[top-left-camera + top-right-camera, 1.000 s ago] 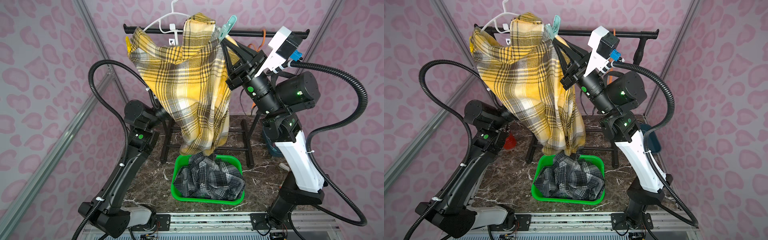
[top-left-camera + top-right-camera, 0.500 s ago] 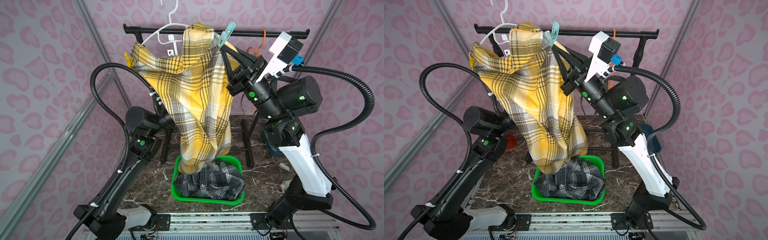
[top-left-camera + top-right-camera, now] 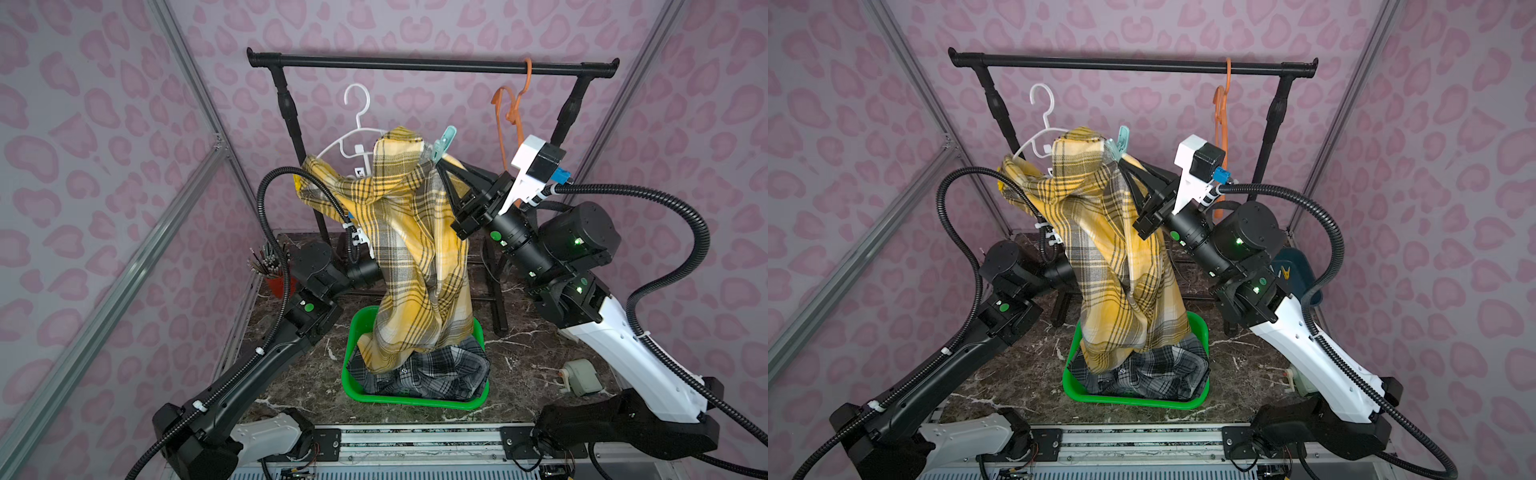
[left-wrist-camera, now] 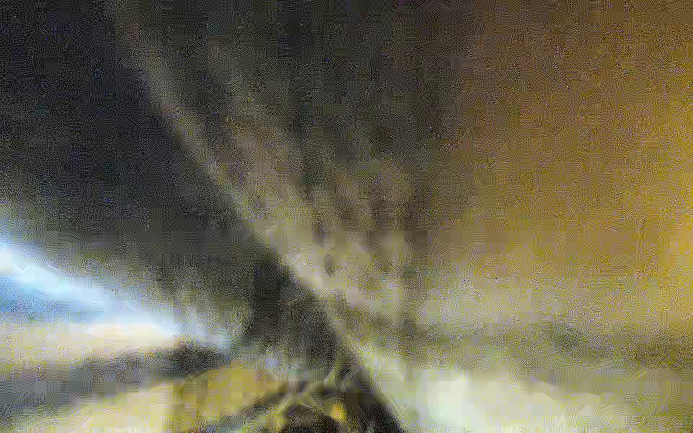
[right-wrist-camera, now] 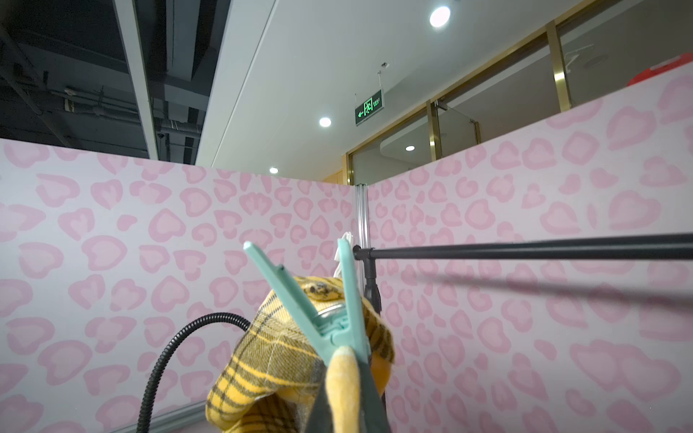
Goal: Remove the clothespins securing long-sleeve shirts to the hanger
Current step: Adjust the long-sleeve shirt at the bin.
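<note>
- The right gripper (image 3: 441,165) is pinched shut on the yellow shirt (image 3: 411,249) at its shoulder, just under the mint clothespin (image 3: 444,143).
- The pin is clipped on the cloth, handles pointing up.
- The white hanger (image 3: 357,124) sits inside the shirt, its hook below the black rail (image 3: 415,63) and apart from it.
- The left gripper is buried under yellow cloth; its jaws cannot be made out.
- The grey-black shirt (image 3: 432,374) lies in the green basket (image 3: 411,402), with the yellow hem draped on it.

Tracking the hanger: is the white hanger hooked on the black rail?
No, the white hanger's hook hangs free, well below the black rail.
</note>
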`<act>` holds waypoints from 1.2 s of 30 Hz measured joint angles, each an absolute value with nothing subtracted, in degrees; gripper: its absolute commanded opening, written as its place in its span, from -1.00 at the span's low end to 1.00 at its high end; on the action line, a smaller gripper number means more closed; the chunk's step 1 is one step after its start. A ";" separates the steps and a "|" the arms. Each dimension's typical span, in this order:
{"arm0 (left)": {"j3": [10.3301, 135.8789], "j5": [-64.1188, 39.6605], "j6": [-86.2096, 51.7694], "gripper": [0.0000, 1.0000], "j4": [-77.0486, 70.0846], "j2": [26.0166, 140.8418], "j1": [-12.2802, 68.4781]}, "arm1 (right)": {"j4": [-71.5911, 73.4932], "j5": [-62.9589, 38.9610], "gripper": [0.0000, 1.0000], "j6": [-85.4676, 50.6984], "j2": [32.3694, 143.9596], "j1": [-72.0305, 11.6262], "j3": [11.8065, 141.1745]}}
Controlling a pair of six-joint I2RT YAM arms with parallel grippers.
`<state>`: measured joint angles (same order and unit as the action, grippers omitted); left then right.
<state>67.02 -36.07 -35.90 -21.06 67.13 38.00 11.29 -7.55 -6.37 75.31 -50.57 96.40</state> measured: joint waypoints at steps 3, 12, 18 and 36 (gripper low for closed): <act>60.23 -33.58 -34.85 -0.34 -20.05 64.73 38.26 | 13.06 -5.78 -1.00 -6.90 70.00 -51.33 85.25; 40.60 -25.87 -32.27 -0.12 -12.86 59.40 38.41 | 13.43 -6.42 -1.00 -9.47 56.80 -51.68 60.97; 39.16 -16.64 -28.82 0.74 -1.02 47.94 37.45 | 11.90 -5.98 -1.00 -11.07 48.47 -49.78 51.03; 57.71 -21.50 -29.32 0.72 8.91 50.26 21.96 | 6.20 -13.52 -1.00 -6.35 45.19 -47.51 44.82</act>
<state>57.71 -21.50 -29.32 8.91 50.26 21.96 6.20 -13.52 -6.35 45.19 -47.51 44.82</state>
